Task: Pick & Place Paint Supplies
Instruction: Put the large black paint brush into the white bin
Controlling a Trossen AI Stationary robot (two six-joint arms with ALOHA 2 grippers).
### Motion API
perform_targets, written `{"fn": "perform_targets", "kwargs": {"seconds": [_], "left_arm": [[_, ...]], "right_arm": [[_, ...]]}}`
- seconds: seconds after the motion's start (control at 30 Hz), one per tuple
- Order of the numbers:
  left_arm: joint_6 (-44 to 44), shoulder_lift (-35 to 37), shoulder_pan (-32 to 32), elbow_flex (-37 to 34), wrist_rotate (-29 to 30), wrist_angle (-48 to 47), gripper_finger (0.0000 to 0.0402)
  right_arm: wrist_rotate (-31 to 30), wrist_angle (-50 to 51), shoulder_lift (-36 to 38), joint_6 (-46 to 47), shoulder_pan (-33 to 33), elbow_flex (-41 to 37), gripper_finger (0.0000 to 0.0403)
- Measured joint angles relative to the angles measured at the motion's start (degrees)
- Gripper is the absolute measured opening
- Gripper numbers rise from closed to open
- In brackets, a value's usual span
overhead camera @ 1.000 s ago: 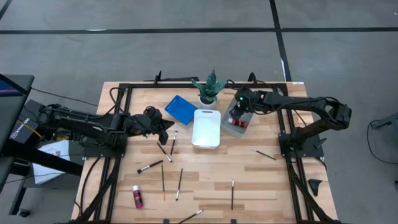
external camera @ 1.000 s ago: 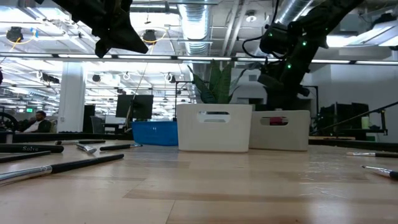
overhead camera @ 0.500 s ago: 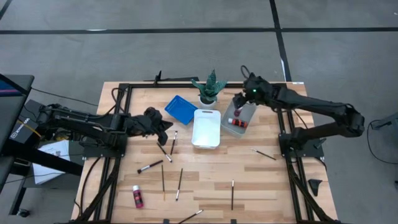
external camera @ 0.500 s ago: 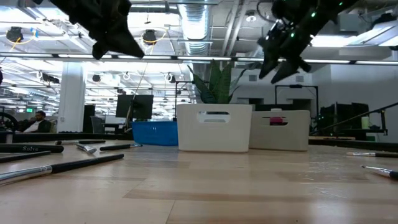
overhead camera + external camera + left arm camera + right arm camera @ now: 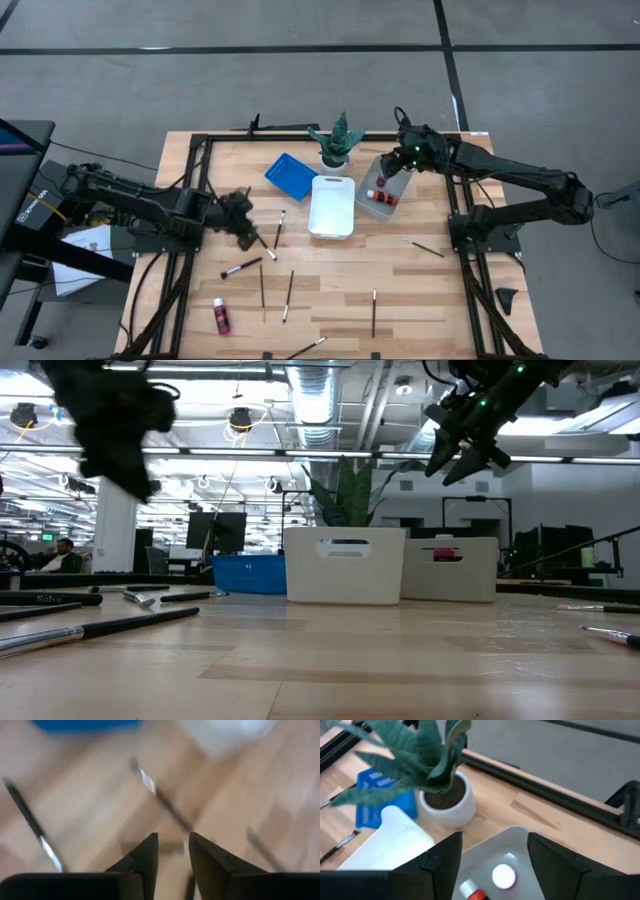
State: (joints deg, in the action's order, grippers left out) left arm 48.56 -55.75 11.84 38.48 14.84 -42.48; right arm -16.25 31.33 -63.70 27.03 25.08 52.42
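Observation:
Several thin paintbrushes lie flat on the wooden table; two of them [image 5: 262, 243] [image 5: 279, 228] lie just past my left gripper [image 5: 246, 228]. It hangs tipped down over the table's left part, fingers a little apart [image 5: 172, 851] and bare, with one brush [image 5: 160, 802] ahead of them. A red bottle [image 5: 221, 316] lies near the front left. My right gripper [image 5: 392, 172] hovers open [image 5: 495, 847] above the grey tray [image 5: 515, 837]. In that tray lie red, white-capped bottles [image 5: 381, 197], and one white cap [image 5: 504, 875] shows below the fingers.
A white tray [image 5: 332, 222] stands mid-table, with a blue tray [image 5: 291, 175] just to its left. A potted plant [image 5: 336, 140] stands behind them, close to the right gripper. More brushes [image 5: 374, 312] [image 5: 424, 247] lie toward the front and right. Black frame rails run along the table's edges.
My right gripper has risen out of the grey tray and now hangs clear above it, still open. My left gripper has tipped downward and sunk toward the brushes on the table's left part, shifting a little toward the near edge.

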Motion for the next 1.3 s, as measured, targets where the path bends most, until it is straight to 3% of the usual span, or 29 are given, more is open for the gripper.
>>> {"fn": "perform_targets", "kwargs": {"seconds": [0.1,0.27,0.57,0.73,0.93,1.13,1.3], "left_arm": [[-0.1,0.0,4.6,0.0,-3.9,-3.6,0.0127],[0.5,0.0,14.9,0.0,-4.2,-5.9,0.0135],[9.7,-0.7,27.3,-0.9,0.3,-8.6,0.0136],[16.5,-0.7,30.3,-7.4,0.3,-2.6,0.0136],[17.5,-0.7,30.5,-14.8,0.4,6.9,0.0136],[18.1,-0.7,30.6,-16.4,0.1,6.8,0.0136],[18.2,-0.7,31.5,-16.4,-5.4,7.2,0.0136]], "right_arm": [[1.6,-0.4,0.0,-0.2,0.0,0.0,0.0221],[2.1,-0.5,0.0,-0.5,0.0,0.0,0.0221],[2.5,-0.5,0.0,-0.6,0.0,0.0,0.0221],[2.5,-0.5,0.0,-0.6,0.0,0.0,0.0221],[2.5,-0.5,0.0,-0.6,0.0,0.0,0.0221],[2.5,0.0,0.0,-0.6,0.0,0.0,0.0221],[2.5,0.0,0.0,-0.5,0.0,0.0,0.0221]]}}
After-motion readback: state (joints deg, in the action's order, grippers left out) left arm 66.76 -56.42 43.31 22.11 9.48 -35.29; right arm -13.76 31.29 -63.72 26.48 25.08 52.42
